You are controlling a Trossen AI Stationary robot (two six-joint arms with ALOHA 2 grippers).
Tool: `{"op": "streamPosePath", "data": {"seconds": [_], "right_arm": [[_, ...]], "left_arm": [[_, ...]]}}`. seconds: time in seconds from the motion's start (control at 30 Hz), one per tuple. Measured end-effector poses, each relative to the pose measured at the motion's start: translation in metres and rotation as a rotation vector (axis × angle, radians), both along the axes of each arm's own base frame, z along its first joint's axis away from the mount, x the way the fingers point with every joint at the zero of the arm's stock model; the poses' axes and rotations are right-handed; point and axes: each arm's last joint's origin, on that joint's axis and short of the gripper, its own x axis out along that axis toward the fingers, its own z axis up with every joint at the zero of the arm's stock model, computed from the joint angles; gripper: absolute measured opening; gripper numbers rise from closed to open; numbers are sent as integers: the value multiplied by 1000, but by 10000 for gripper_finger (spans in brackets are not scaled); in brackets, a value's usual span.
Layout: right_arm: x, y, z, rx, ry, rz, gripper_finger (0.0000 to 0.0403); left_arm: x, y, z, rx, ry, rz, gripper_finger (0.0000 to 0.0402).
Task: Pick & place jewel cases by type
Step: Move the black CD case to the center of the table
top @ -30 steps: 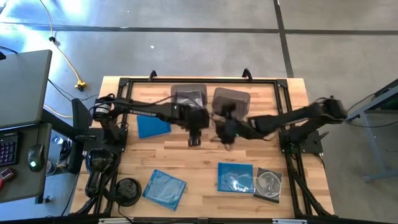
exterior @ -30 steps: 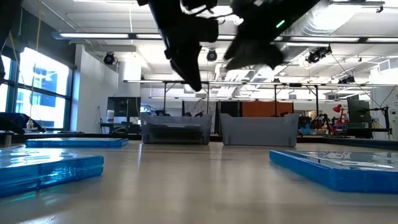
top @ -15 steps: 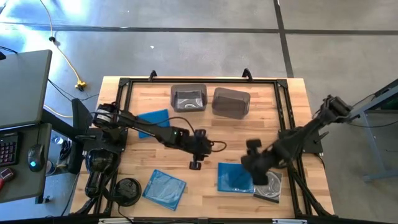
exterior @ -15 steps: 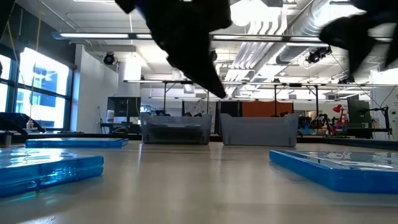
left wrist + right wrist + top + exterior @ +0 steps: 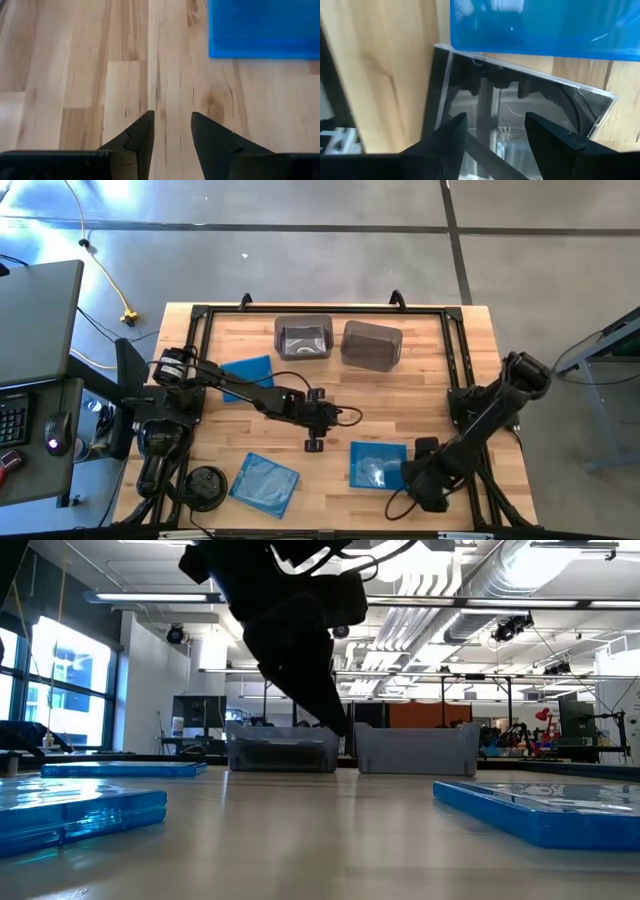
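Where the wooden bench (image 5: 420, 395) fills the middle of the high view, the left pincer (image 5: 314, 444) is seen just below centre, its fingers (image 5: 141, 134) parted over bare wood and nothing held between them. In the left wrist view a blue jewel case (image 5: 264, 27) lies ahead of those fingers, apart from them. The right pincer (image 5: 425, 480) is found at the lower right of the high view, over the clear jewel case (image 5: 520, 112) — its fingers (image 5: 547, 132) are parted above that case, released, with nothing clamped. That clear case lies just beside the lower-right blue case (image 5: 377, 463), one edge tucked under or against it; which cannot be told. Two more blue cases are seen on the bench: one at the upper left (image 5: 247, 377), one at the lower left (image 5: 264, 482). Two grey bins (image 5: 304, 338) (image 5: 372, 344) stand side by side at the upper middle, and a round black object (image 5: 205, 485) rests at the lower left corner.
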Motion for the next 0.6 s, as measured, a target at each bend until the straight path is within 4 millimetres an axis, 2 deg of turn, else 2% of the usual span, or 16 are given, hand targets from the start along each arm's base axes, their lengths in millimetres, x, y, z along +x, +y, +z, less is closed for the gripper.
{"op": "streamPosePath", "data": {"seconds": [0.33,0.6], "right_arm": [[0,2,-22,-84,74,45,197],[5,-14,-24,-188,100,126,197]], "left_arm": [[-1,0,0,1,8,0,127],[0,2,0,65,3,-2,127]]}}
